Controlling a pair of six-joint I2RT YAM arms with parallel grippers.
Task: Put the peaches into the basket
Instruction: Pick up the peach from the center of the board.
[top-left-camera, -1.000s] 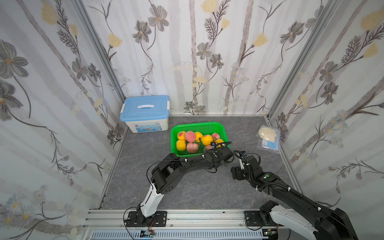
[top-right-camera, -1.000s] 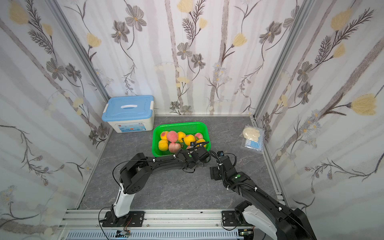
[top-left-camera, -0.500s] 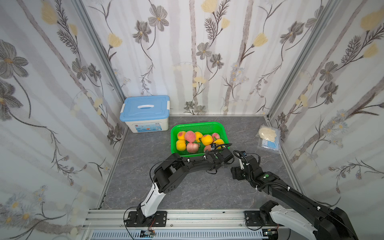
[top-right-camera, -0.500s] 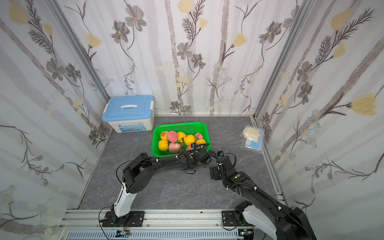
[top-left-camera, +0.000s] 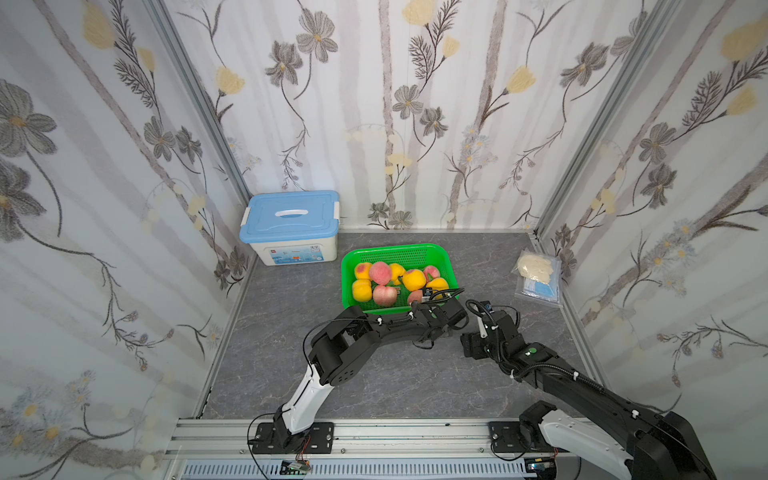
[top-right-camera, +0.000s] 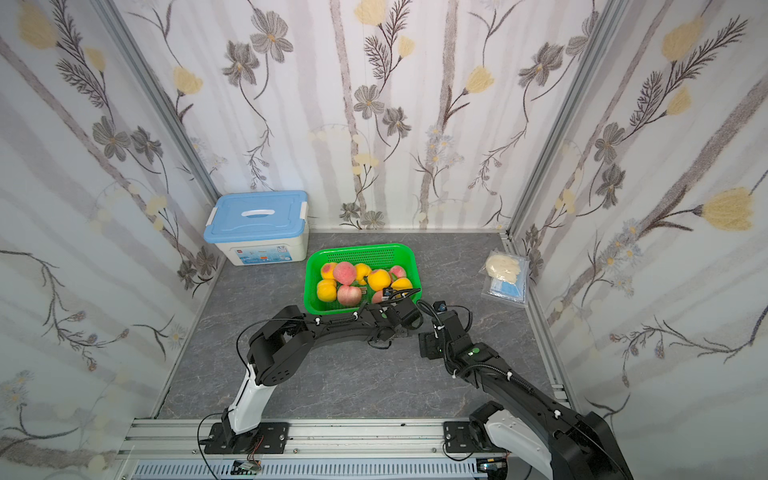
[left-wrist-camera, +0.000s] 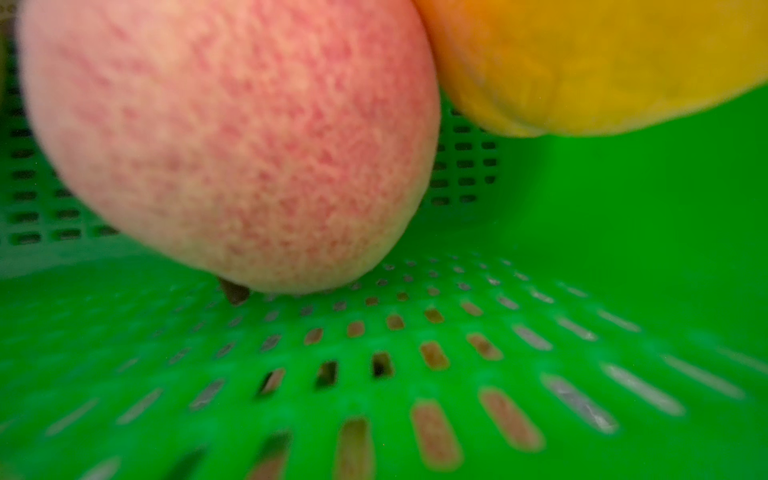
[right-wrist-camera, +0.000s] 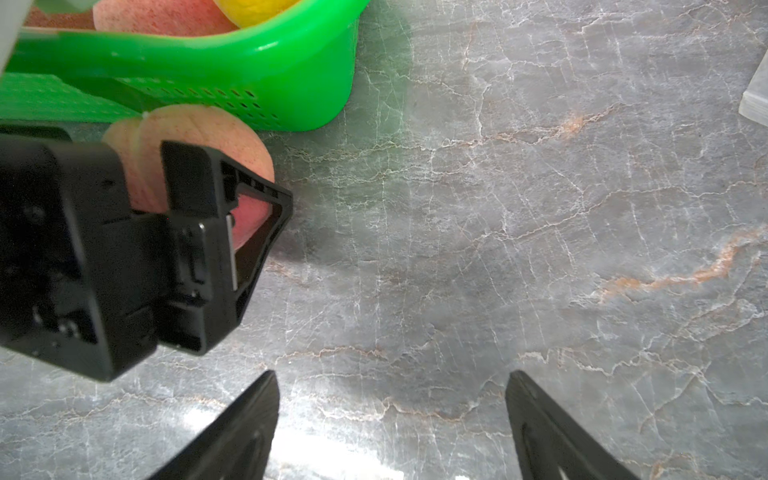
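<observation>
The green basket (top-left-camera: 395, 248) (top-right-camera: 361, 248) sits mid-table with several pink and yellow peaches (top-left-camera: 380, 272) in it. My left gripper (right-wrist-camera: 137, 160) is low on the table outside the basket's near right corner, shut on a pink peach (right-wrist-camera: 208, 124). In both top views the left wrist (top-left-camera: 451, 309) hides that peach. The left wrist view shows no fingers, only a pink peach (left-wrist-camera: 232, 145) and a yellow one (left-wrist-camera: 582, 62) on the basket floor (left-wrist-camera: 540, 332). Just right of it, my right gripper (right-wrist-camera: 390, 374) hangs open over bare table.
A white box with a blue lid (top-left-camera: 291, 226) stands at the back left. A clear bag of pale items (top-left-camera: 536, 274) lies by the right wall. An aluminium rail (top-left-camera: 374, 432) runs along the front. The two wrists are close together.
The left arm's elbow has shifted slightly while its wrist stays at the basket's near right corner. The right arm has not moved.
</observation>
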